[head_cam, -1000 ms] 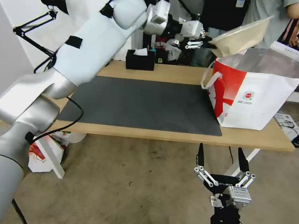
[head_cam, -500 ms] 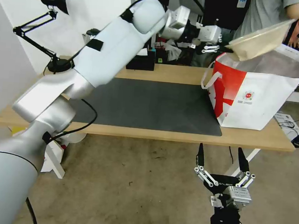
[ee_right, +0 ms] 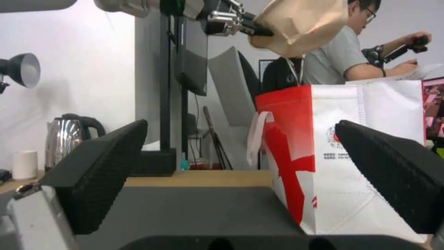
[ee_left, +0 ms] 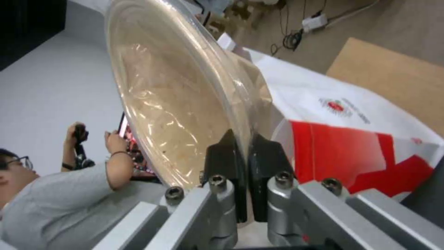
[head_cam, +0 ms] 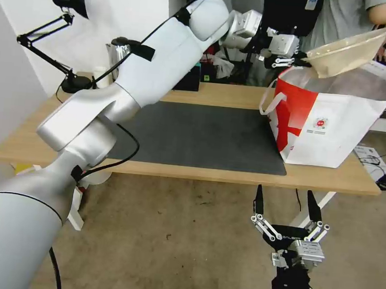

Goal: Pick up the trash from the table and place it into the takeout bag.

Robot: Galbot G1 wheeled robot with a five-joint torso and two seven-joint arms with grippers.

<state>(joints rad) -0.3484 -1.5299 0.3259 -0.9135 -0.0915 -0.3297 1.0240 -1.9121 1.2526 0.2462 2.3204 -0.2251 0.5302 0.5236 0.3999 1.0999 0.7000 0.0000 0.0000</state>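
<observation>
Head view, left to right. The left arm reaches from the lower left across the table toward 1 o'clock; its left hand is clamped on the rim of the shallow beige bowl, the two black fingers pinching the rim between them. The bowl hangs tilted above the open mouth of the takeout bag, its low edge over the bag's near-left corner, and whether it touches the rim cannot be told. The bag stands upright at the right end of the dark grey mat.

Step in hand: carrying the bowl to the drop point. The release is not yet made. By judgement, the next move calls for bringing the bowl farther over the silvery interior and lowering it before the fingers part, since the bowl is wide against the opening.

Edges and room: the mat is bare; the bag's loop handle hangs at its left side. The right hand waits below the table's near edge at 5 o'clock, fingers apart.
</observation>
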